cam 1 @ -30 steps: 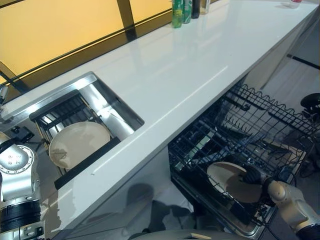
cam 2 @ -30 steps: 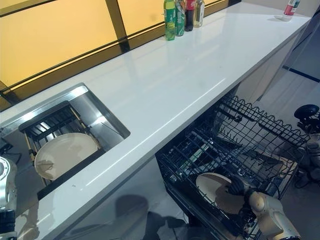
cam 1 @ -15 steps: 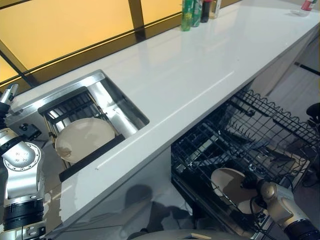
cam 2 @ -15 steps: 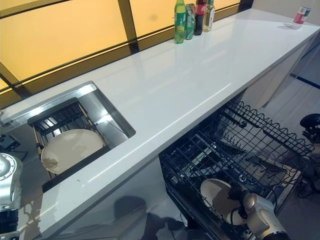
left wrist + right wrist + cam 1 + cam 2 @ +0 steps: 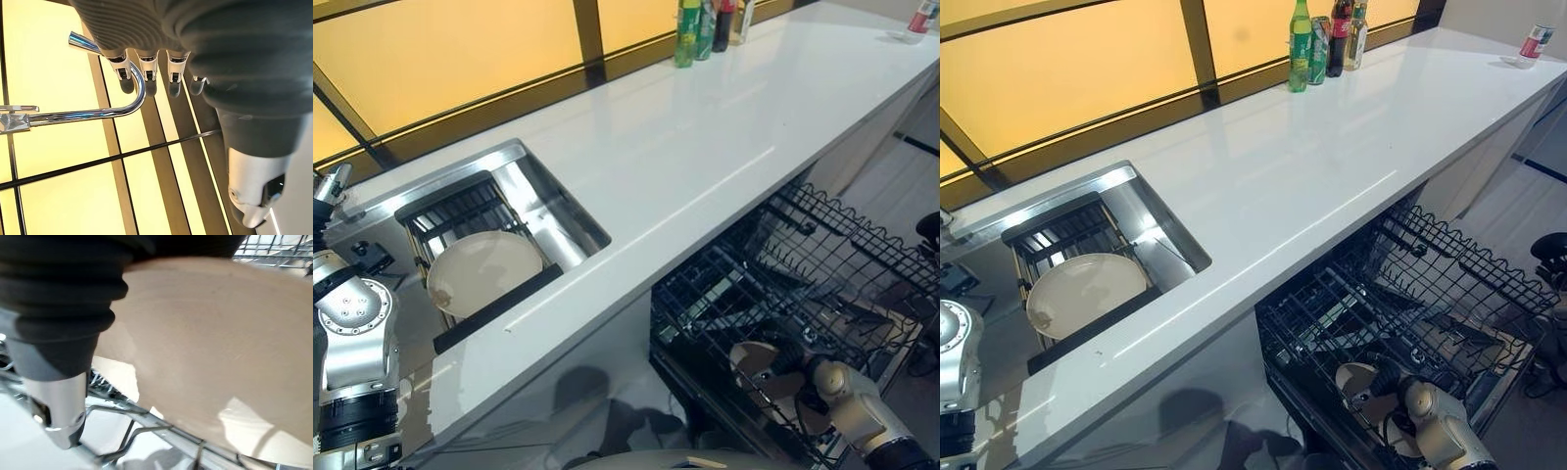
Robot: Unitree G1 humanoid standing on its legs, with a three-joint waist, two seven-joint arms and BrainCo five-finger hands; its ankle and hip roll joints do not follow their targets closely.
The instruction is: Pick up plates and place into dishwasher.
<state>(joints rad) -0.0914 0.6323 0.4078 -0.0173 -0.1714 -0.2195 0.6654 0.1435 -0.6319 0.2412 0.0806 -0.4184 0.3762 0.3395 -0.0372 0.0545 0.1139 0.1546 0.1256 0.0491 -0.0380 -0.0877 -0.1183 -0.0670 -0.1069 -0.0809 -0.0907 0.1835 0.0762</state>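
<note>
My right hand (image 5: 792, 365) is down inside the black wire dishwasher rack (image 5: 847, 245), letting go of a cream plate (image 5: 753, 356). The plate stands tilted among the wires at the rack's near side, partly hidden by them. In the right wrist view the plate (image 5: 215, 347) lies close against the palm, with the thumb (image 5: 58, 401) beside its edge and rack wires below. A second cream plate (image 5: 484, 272) lies on a dark drying rack in the sink (image 5: 553, 211). My left hand (image 5: 146, 63) is raised by the chrome faucet (image 5: 93, 113), open and holding nothing.
The white counter (image 5: 685, 147) runs from the sink to the far right, above the pulled-out rack. Several bottles (image 5: 710, 22) stand at its back edge by the yellow window. A can (image 5: 922, 15) sits at the far corner.
The camera has shifted. My right hand has opened in the rack to let go of the plate, which now shows less among the wires. The sink plate has not moved.
</note>
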